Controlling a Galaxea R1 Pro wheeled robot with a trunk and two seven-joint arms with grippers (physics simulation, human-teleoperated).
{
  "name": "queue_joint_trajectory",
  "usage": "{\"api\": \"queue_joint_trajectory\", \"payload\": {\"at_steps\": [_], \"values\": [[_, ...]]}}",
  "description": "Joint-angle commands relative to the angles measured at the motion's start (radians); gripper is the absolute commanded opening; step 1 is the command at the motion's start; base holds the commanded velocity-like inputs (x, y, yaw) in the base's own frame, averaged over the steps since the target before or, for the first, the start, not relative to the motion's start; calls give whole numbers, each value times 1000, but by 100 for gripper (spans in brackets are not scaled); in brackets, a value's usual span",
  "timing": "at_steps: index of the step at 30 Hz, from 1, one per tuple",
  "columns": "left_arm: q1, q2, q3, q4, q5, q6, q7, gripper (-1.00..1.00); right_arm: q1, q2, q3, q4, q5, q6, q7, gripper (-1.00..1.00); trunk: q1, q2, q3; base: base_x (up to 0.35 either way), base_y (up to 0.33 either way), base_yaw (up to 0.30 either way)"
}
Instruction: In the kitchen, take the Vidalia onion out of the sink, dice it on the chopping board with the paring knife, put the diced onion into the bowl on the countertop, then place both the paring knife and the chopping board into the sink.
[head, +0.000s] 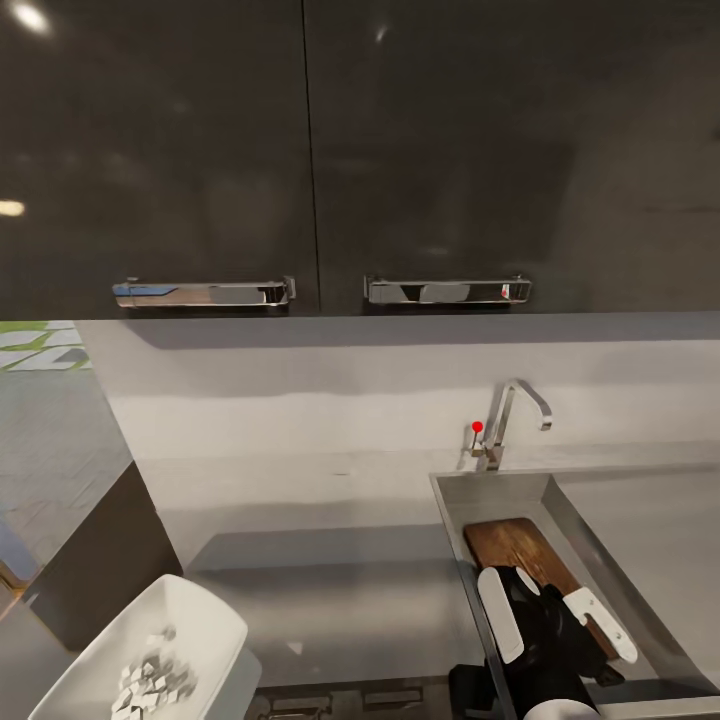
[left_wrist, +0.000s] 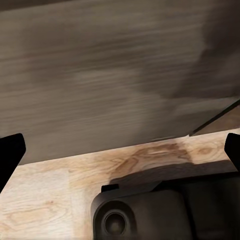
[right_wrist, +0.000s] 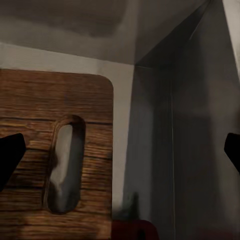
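The brown wooden chopping board (head: 520, 555) lies in the brushed-steel sink (head: 455, 500), against its left wall. The right gripper (head: 560, 625) hovers above it, fingers spread wide, holding nothing. Recommended: withdraw straight upward, clear of the basin's walls. The red knife handle (right_wrist: 134, 229) shows beside the board.

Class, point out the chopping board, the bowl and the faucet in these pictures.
chopping board (head: 515, 548): head view, bare wood at its far end, in the sink.
bowl (head: 190, 612): head view, white inner wall above the diced pieces.
faucet (head: 512, 402): head view, upright chrome neck.
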Motion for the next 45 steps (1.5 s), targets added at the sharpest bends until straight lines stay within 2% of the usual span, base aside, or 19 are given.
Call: {"api": "queue_joint_trajectory", "payload": {"at_steps": [1,4,5,7,12,13,15,17,20,23,24,30,35,45], "values": [[0,1,-8,-1,7,-1,8,100,-1,1,-2,-5,-2,3,-2,100,1,-2,-2,0,0,0],[0,1,-8,0,7,-2,8,100,-1,1,34,-37,-2,5,-2,100,1,-2,-2,0,0,0],[0,1,-8,0,7,-2,8,100,-1,1,56,-60,-2,7,-2,100,1,-2,-2,0,0,0],[0,1,-8,0,7,-3,8,100,-1,1,123,-166,-3,28,-3,100,1,-2,-2,0,0,0],[0,3,-8,1,7,-4,8,100,-1,1,181,-358,-7,215,3,100,1,-2,-2,0,0,0],[0,3,-8,1,7,-4,8,100,-1,1,198,-372,-7,227,15,100,1,-2,-2,0,0,0],[0,3,-8,2,7,-4,8,100,1,1,259,-404,-7,243,72,100,1,-2,-2,-27,0,0],[0,3,-8,2,7,-4,8,100,3,1,298,-438,-7,270,146,100,1,-2,-2,-75,0,0],[0,3,-8,2,7,-4,8,100,5,1,315,-479,-7,341,272,100,1,-2,-2,-118,0,0],[0,3,-8,2,7,-4,8,100,6,1,318,-494,-6,380,413,100,1,-2,-2,-177,0,0],[0,3,-8,2,7,-4,8,100,6,1,319,-496,-6,383,428,100,1,-2,-2,-232,0,0],[0,3,-8,2,7,-5,8,100,7,1,323,-497,-5,389,456,100,1,-2,-2,-285,0,0],[0,4,-8,2,7,-6,8,100,7,1,356,-498,-4,388,457,100,1,-2,-2,-340,0,0],[0,5,-8,2,7,-6,8,100,10,1,362,-496,-4,387,459,100,1,-2,-2,-346,0,0]]}}
